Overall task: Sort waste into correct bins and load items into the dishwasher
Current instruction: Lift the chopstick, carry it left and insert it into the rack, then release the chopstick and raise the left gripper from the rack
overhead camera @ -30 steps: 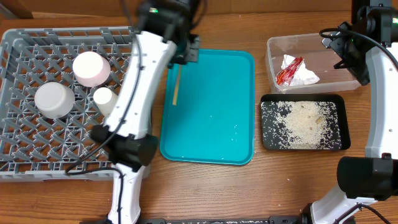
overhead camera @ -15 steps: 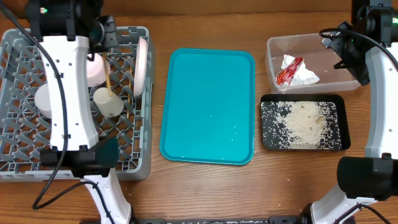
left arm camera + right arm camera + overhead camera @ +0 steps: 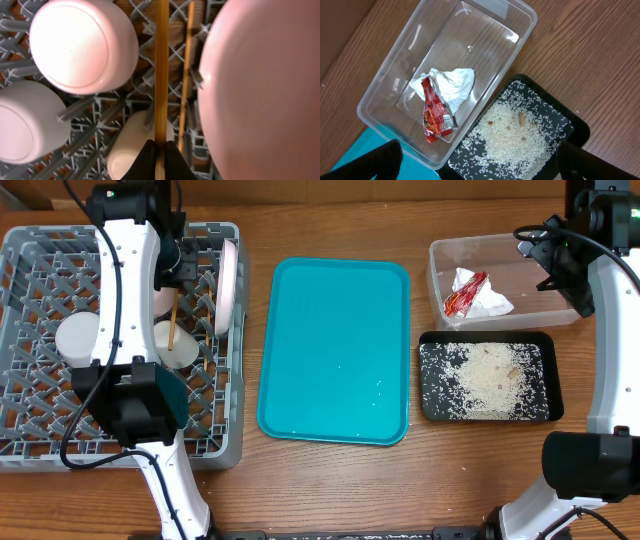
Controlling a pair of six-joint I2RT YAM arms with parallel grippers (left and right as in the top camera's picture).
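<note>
Over the grey rack (image 3: 40, 420), the left pincer (image 3: 160, 150) is clamped on a chopstick (image 3: 161, 75); the right pincer (image 3: 481, 161) gapes wide.

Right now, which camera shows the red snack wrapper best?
The right wrist view: the red snack wrapper lies large and unobstructed against the white tissue inside the clear tub. The overhead view shows it small, in the same tub. The left wrist view does not show it.

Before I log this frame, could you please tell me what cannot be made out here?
Overhead: left arm covers part of the grey plastic lattice dish rack.
Left wrist: large pale round plate cut off by right edge.
Right wrist: right hand fingertips cut off by bottom edge.
</note>
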